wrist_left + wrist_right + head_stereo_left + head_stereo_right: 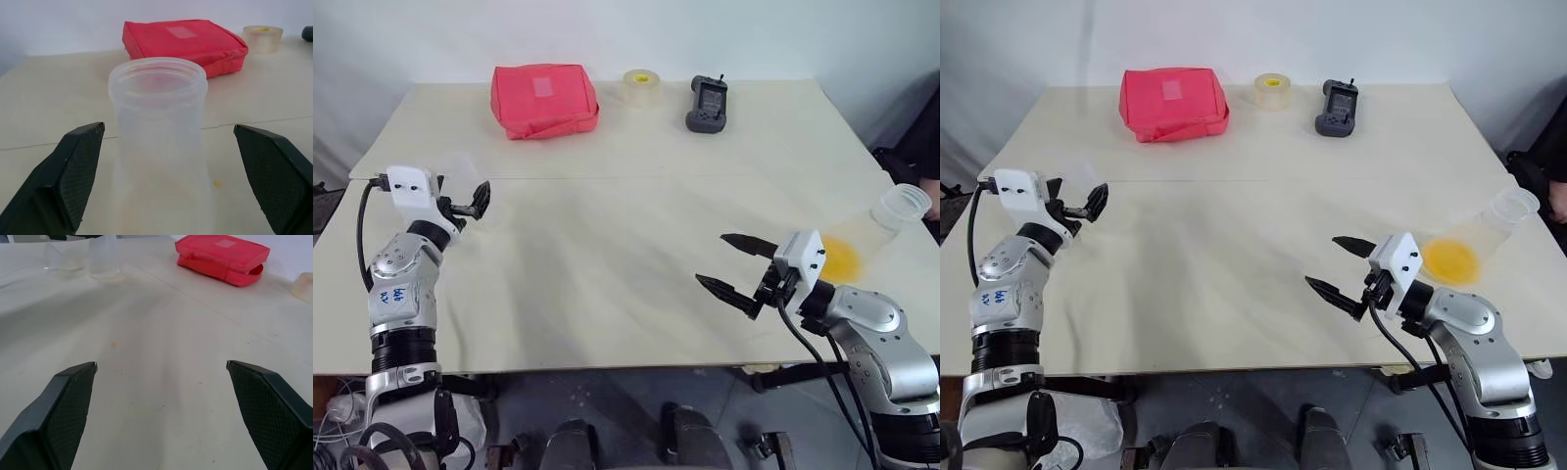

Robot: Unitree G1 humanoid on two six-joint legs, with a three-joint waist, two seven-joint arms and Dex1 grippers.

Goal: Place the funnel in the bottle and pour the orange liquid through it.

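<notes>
Left gripper lines up on the bottle, both sets of jaws wide open and empty.

Head views: the left gripper (470, 204) reaches forward, roughly level, over the cream table (636, 255) at its left side; the right gripper (1337, 266) hovers low, angled inward, beside a tipped clear flask holding translucent orange liquid (1451, 260). Left wrist view: the translucent frosted plastic bottle (159, 147) stands upright between the open jaws, untouched. It looks light, smooth and easily tipped, so the narrower neck seems the best hold. Right wrist view: a small clear funnel (61, 257) stands just beside the bottle, far across the table.
</notes>
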